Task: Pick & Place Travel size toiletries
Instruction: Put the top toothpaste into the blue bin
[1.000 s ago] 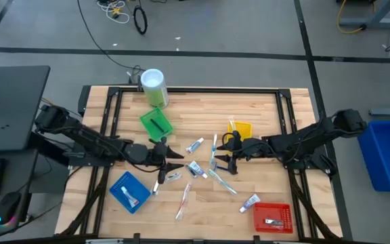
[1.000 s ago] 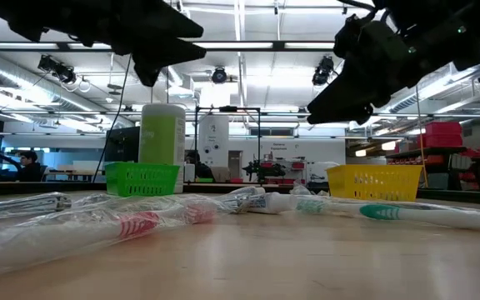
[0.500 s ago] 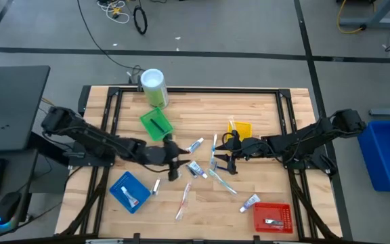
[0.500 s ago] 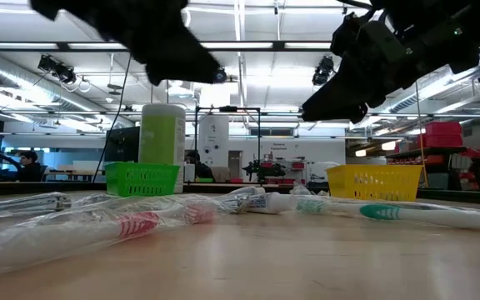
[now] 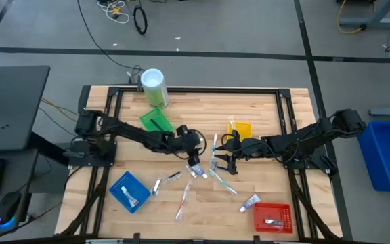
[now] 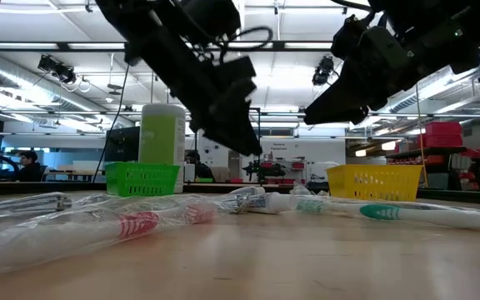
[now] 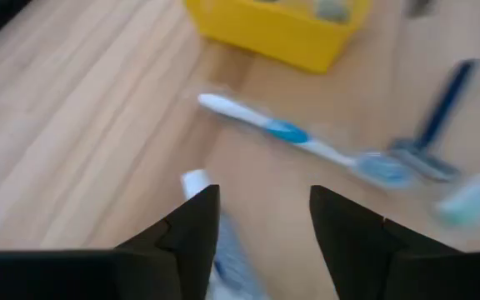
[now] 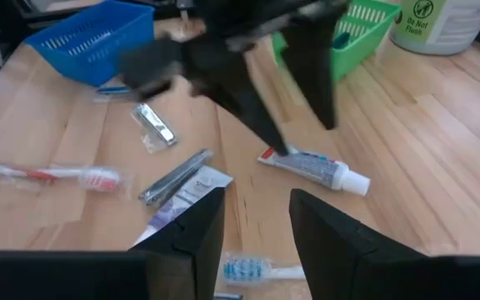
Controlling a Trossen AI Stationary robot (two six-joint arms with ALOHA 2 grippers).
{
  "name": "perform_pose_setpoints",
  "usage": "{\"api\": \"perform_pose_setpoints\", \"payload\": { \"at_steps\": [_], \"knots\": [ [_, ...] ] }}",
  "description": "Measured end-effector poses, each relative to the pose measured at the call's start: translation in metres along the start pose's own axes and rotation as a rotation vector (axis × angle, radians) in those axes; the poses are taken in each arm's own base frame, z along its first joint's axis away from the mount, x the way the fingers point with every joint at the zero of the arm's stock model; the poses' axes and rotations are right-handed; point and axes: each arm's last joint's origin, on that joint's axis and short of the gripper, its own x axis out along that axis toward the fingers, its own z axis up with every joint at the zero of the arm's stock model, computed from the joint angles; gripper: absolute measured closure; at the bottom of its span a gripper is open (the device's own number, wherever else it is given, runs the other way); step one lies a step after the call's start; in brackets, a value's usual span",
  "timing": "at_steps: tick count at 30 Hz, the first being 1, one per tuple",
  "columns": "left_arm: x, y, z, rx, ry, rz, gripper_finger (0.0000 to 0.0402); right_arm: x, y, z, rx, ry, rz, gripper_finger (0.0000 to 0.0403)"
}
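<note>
The travel size toiletries (image 5: 196,169) lie scattered flat on the middle of the wooden table: small tubes, toothbrushes and silvery packets. My left gripper (image 5: 195,161) hangs open, slanting down, just above a white and blue tube (image 8: 315,167). That tube's end (image 7: 211,250) shows beside one finger in the left wrist view. A blue and white toothbrush (image 7: 290,133) lies beyond it. My right gripper (image 5: 221,160) stands open a little to the right, facing the left one, above a toothbrush head (image 8: 244,268). In the low view both grippers (image 6: 244,142) (image 6: 315,108) are clear of the tabletop.
A green tray (image 5: 156,124) and a tall green canister (image 5: 153,87) stand at the far left. A yellow tray (image 5: 241,129) sits far right of centre, a blue tray (image 5: 130,192) near left, a red tray (image 5: 272,217) near right. A pink toothbrush (image 5: 183,202) lies toward the near edge.
My left gripper has swung from the table's left side toward the centre, sinking and tipping its fingers downward, and now hangs over the tube next to my right gripper. The toiletries have stayed where they lay.
</note>
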Motion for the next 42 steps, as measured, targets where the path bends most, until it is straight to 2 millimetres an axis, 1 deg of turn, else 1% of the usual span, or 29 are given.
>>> {"api": "perform_pose_setpoints", "payload": {
  "at_steps": [4,7,8,10,12,14,16,22,30,36,38,42],
  "knots": [
    [0.015,0.015,-0.007,-0.061,0.058,0.022,0.0167,0.0,0.0,0.0,0.006,0.005,-0.001,0.0256],
    [0.025,0.018,-0.01,-0.067,0.074,0.015,0.0152,0.0,0.0,0.0,0.006,0.004,-0.001,0.0251],
    [0.025,0.02,-0.015,-0.052,0.109,0.03,0.0149,0.0,0.0,0.0,0.006,0.004,-0.001,0.0249],
    [0.033,0.018,-0.02,-0.051,0.11,0.028,0.0148,0.0,0.0,-0.001,0.005,0.009,-0.002,0.0246],
    [0.036,0.019,-0.027,-0.039,0.153,0.04,0.0148,0.0,0.0,-0.001,0.005,0.01,-0.002,0.0242],
    [0.042,0.019,-0.031,-0.059,0.156,0.045,0.0151,0.0,0.0,-0.001,0.005,0.013,-0.003,0.024],
    [0.043,0.018,-0.032,-0.072,0.154,0.051,0.0155,0.0,0.0,-0.001,0.004,0.013,-0.003,0.0238],
    [0.044,0.018,-0.032,-0.071,0.159,0.042,0.0186,0.0,0.0,-0.002,0.003,0.017,-0.004,0.0237],
    [0.043,0.017,-0.031,-0.068,0.173,-0.023,0.0259,0.0,0.0,-0.002,0.002,0.023,-0.006,0.0255],
    [0.042,0.017,-0.031,-0.058,0.173,-0.028,0.0308,0.0,0.0,-0.002,0.002,0.022,-0.006,0.0262],
    [0.042,0.017,-0.031,-0.059,0.173,-0.03,0.0319,0.0,0.0,-0.002,0.002,0.022,-0.006,0.0262],
    [0.032,0.018,-0.026,-0.056,0.194,-0.084,0.0331,0.0,0.0,-0.002,0.002,0.023,-0.006,0.0257]
  ]
}}
